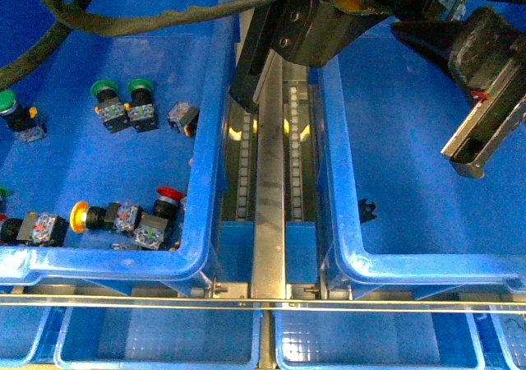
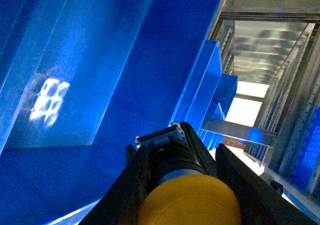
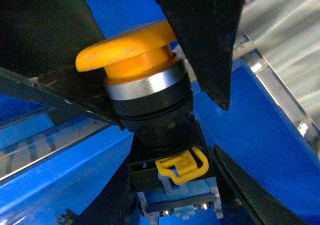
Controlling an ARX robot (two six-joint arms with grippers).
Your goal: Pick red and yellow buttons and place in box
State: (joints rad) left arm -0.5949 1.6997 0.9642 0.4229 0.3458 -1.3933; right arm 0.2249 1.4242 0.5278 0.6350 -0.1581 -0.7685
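As left jaws clamp yellow button [image 2: 190,204], aloft

The yellow button [image 3: 127,55] has a smooth plastic cap and shiny metal collar; the centre rail [image 1: 268,222] is dull metal.

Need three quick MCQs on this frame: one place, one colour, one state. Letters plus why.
1. The red-capped button lies: A in the left bin, near its front right corner; B in the right bin; C in a claw.
2. Caps of the side-by-side pair further back: A green; B red; C yellow.
3. The left claw: A open; B shut on a yellow-capped button; C out of view.
Answers: 1A, it sits inside that corner. 2A, both caps are green. 3B, the left wrist view shows the cap wedged between the fingers.
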